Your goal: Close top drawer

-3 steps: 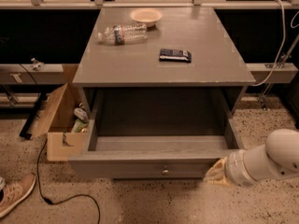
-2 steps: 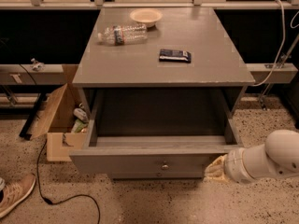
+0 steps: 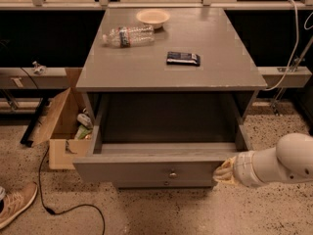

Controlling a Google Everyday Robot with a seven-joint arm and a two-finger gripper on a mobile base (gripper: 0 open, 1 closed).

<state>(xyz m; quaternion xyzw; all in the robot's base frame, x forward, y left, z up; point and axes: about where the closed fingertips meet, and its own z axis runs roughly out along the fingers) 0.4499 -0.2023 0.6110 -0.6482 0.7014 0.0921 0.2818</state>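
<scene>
The top drawer (image 3: 146,170) of the gray cabinet stands pulled far out and is empty inside. Its flat front faces me, with a small round metal knob (image 3: 172,174) at the centre. The gripper (image 3: 222,173), on a white arm coming in from the right, sits against the right end of the drawer front, at the height of the knob. A strip of a lower drawer front (image 3: 166,183) shows just beneath.
On the cabinet top (image 3: 146,67) lie a plastic bottle (image 3: 128,35), a shallow bowl (image 3: 153,17) and a dark packet (image 3: 183,58). An open cardboard box (image 3: 61,131) stands at the left. A cable (image 3: 63,209) and a shoe (image 3: 14,204) lie on the floor.
The drawer front has slid a little way back toward the cabinet, and the gripper has moved with it, staying at its right end.
</scene>
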